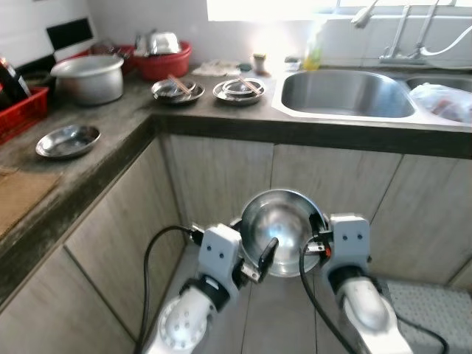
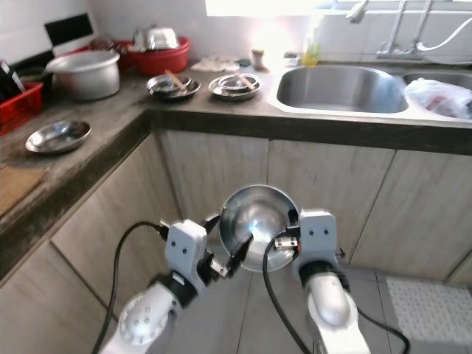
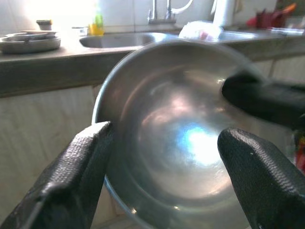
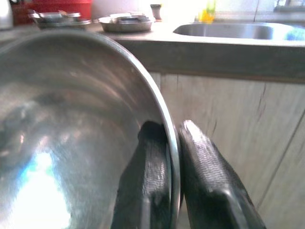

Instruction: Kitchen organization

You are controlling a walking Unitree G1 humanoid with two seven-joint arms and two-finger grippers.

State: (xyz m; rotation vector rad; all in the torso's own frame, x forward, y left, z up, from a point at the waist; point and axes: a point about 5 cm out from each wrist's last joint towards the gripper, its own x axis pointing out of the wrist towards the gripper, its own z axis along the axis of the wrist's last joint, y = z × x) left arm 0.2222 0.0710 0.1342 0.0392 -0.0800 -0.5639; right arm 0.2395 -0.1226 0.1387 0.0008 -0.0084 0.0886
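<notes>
A dark stone tabletop point(image 1: 96, 158) runs in an L across the upper half of the head views. A steel sink point(image 1: 346, 92) is set into it at 1 o'clock, with a tap point(image 1: 402, 33) on the wall side. A white plastic bag point(image 1: 442, 99) lies in the second basin at 2 o'clock. A yellow-green bottle point(image 1: 315, 51) stands at 12 o'clock by the bright window. Pale wood cabinet doors point(image 1: 214, 184) close the space below the tabletop. A speckled floor mat point(image 1: 435, 310) lies at 4 o'clock.
</notes>
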